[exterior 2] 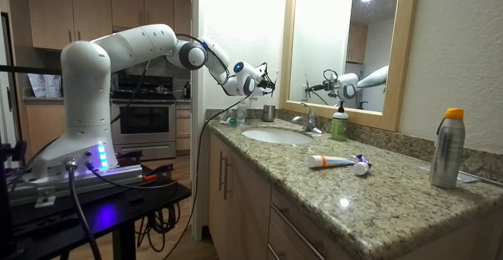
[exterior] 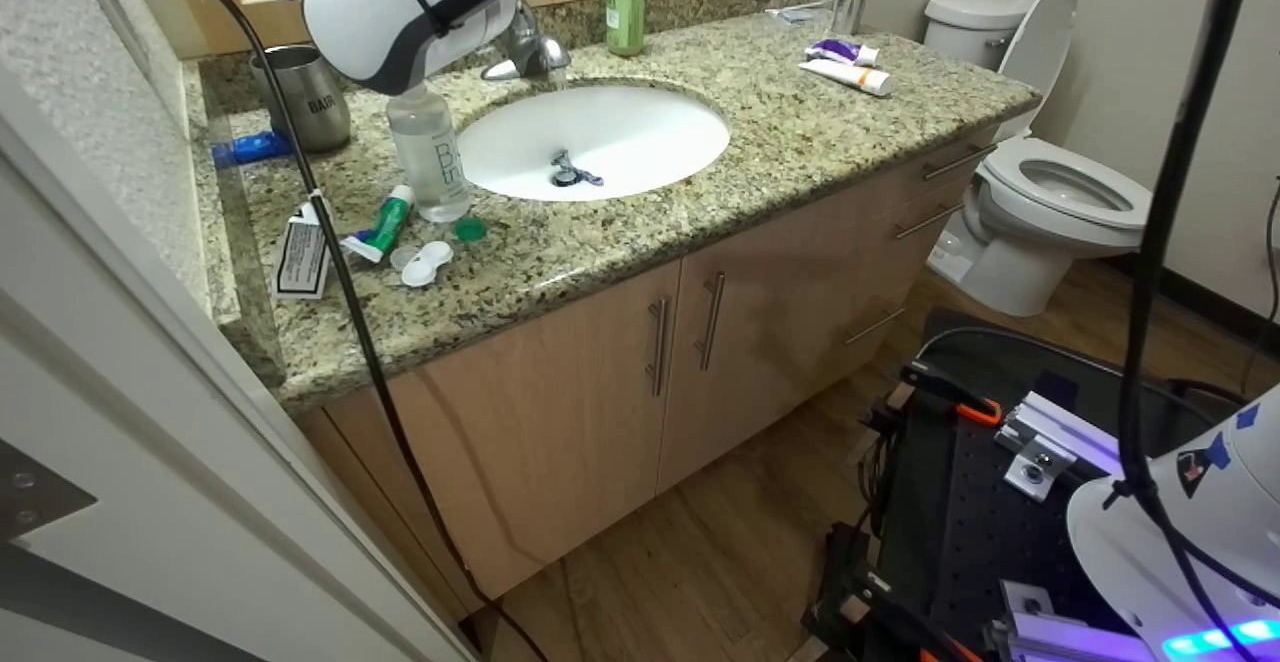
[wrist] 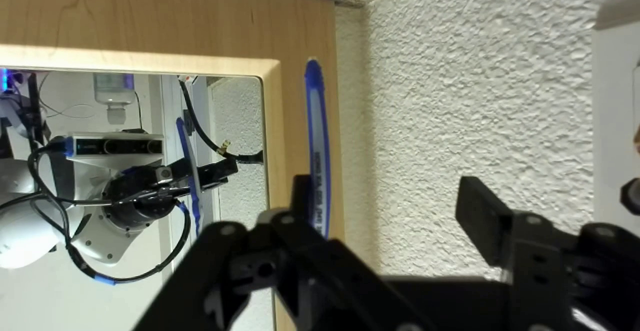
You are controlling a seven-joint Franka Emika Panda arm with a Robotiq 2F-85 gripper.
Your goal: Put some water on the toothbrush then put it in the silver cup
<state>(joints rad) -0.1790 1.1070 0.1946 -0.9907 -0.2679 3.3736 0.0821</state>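
The silver cup point(exterior: 322, 107) stands upright at the back left corner of the counter, marked BAIR. In an exterior view my gripper point(exterior 2: 271, 85) is above that silver cup point(exterior 2: 268, 114). In the wrist view the gripper point(wrist: 387, 203) is open, with a wide gap between its fingers. The whitish toothbrush with blue edges point(wrist: 318, 136) stands lengthwise along the left finger, well apart from the right one. Its lower part is hidden behind the finger. Whether it touches that finger, I cannot tell.
A clear bottle point(exterior: 432, 157) stands near the cup, with a green tube point(exterior: 389, 222) beside it. No water is seen running from the faucet point(exterior: 535, 50) into the sink point(exterior: 660, 112). A framed mirror point(exterior 2: 326, 55) is close to the gripper. A green soap bottle point(exterior: 626, 17) stands behind the sink.
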